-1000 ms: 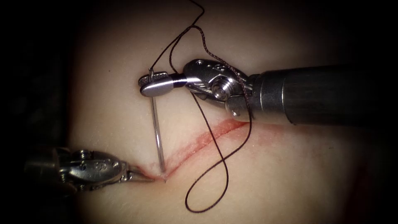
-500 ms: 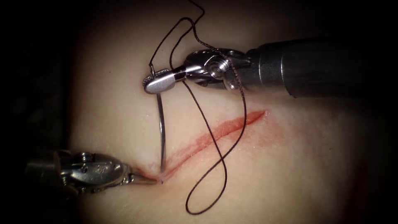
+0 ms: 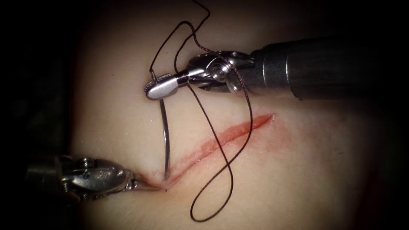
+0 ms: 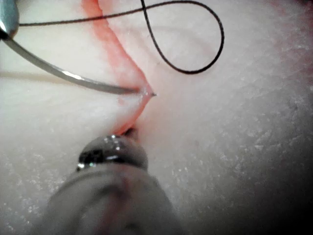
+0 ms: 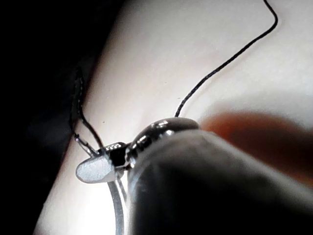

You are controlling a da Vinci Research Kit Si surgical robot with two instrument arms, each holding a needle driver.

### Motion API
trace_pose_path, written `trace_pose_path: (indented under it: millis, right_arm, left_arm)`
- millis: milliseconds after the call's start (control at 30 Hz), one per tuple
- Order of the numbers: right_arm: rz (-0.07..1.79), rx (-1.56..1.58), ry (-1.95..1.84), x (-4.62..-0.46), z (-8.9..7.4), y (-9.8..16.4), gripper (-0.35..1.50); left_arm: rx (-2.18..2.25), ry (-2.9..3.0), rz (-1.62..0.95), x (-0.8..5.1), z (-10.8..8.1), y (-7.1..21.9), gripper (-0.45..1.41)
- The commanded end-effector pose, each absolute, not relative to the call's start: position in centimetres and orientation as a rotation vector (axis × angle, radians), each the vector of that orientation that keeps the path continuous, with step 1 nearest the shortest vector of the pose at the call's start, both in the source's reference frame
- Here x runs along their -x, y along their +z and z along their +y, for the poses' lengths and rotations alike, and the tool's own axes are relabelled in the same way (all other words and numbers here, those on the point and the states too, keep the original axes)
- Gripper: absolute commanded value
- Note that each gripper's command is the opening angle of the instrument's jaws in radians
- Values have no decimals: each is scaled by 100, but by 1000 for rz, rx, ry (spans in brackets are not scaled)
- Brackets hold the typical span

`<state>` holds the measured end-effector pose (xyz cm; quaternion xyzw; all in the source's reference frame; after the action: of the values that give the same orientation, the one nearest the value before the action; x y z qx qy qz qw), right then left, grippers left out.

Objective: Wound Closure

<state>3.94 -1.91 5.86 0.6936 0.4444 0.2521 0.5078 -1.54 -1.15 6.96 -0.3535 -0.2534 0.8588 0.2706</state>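
Observation:
My right tool (image 3: 159, 87) is shut on the curved needle (image 3: 165, 136) close to its thread end, above the left part of the cut (image 3: 217, 142). The needle runs down into the tissue (image 3: 298, 179) at the cut's left end, where its tip (image 4: 154, 94) pokes out of the lip. My left tool (image 3: 147, 184) comes in from the left, its jaws pinched on the tissue edge right beside that spot. The dark thread (image 3: 232, 170) leaves the needle's end, drapes over the right tool's wrist and loops across the cut. The right wrist view has the jaws (image 5: 95, 169), needle (image 5: 117, 205) and thread (image 5: 225, 61).
Red fluid stains the cut's edges and the tissue right of it (image 3: 277, 136). The thread loop (image 4: 195, 36) lies slack on the tissue below the cut. The right tool's thick shaft (image 3: 324, 68) crosses above the cut's right end.
The right tool has risen in the picture and rolled its wrist, turning the needle along its curve at the cut's left end. The left tool has stayed put.

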Motion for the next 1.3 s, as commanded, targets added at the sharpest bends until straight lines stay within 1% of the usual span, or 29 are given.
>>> trace_pose_path:
  millis: [33,567,700,900,1167,1300]
  right_arm:
    - [1064,-1679,602,-403,-194,586,-35]
    - [1047,-1690,597,-406,-199,587,-35]
    - [1131,-1620,555,-408,-186,587,-35]
    - [1300,-1417,436,-408,-159,584,-35]
    - [1371,-1262,320,-406,-146,578,-35]
    - [1355,-1196,270,-405,-148,576,-35]
  left_arm:
    - [952,2313,-684,159,-120,701,-45]
    - [952,2313,-684,159,-119,701,-45]
    - [952,2313,-685,159,-119,701,-45]
    - [952,2313,-685,159,-119,701,-45]
    - [952,2313,-685,159,-119,701,-45]
    - [952,2313,-685,159,-119,701,-45]
